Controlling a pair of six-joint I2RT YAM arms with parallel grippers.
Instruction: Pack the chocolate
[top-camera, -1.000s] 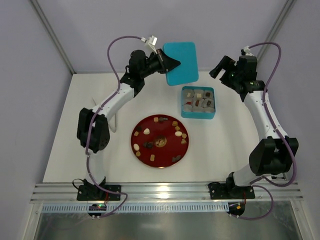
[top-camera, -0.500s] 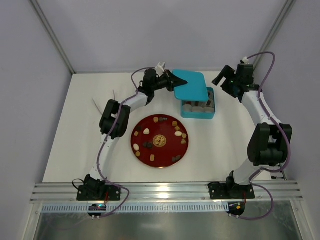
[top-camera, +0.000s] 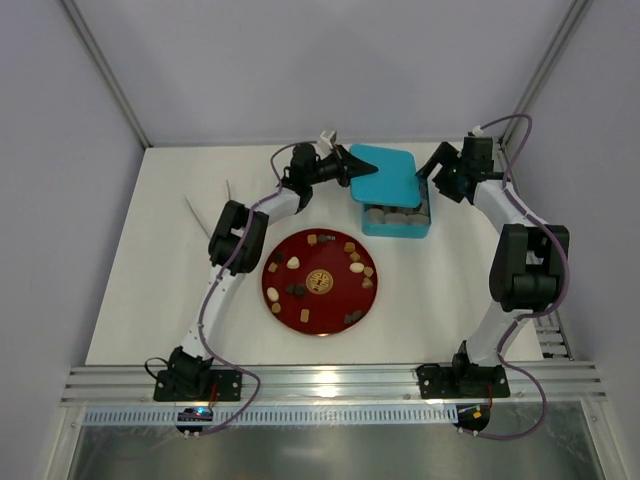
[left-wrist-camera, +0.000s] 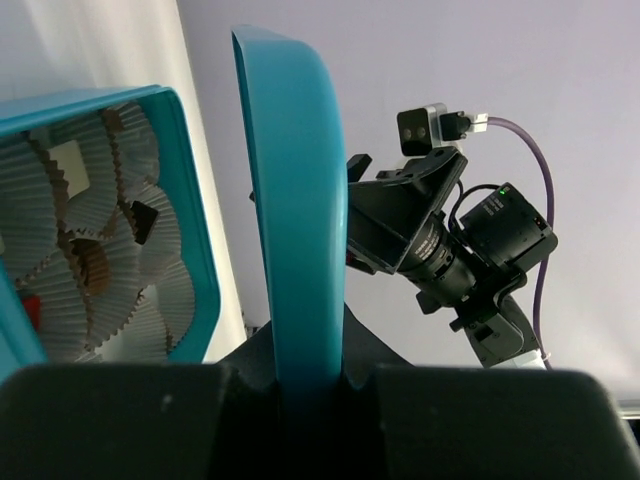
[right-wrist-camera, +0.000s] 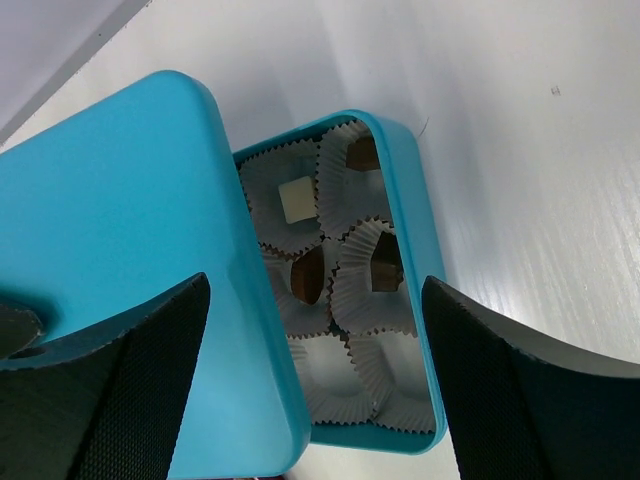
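Red plate (top-camera: 328, 310) at frame centre carries most chocolate (top-camera: 293, 263), some sits in the box (top-camera: 396, 231) upper right beneath the lid (top-camera: 388, 172) clamped by left fingers (left-wrist-camera: 120, 420), right fingers (right-wrist-camera: 120, 400) apart; pieces judged light, smearable, best pinched sidewise.

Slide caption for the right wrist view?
Open right pincer frames the teal lid partly covering the teal box, chocolate in some paper cups.

White tabletop (top-camera: 130, 300), matte, evenly lit from above. Pale lavender-grey walls (top-camera: 300, 60) close the left, far and right sides. Slanted metal posts (top-camera: 103, 70) rise at the two far corners. An aluminium rail (top-camera: 330, 378) runs along the near edge, with a bright reflection at mid-length; a slotted strip (top-camera: 330, 412) lies just nearer.
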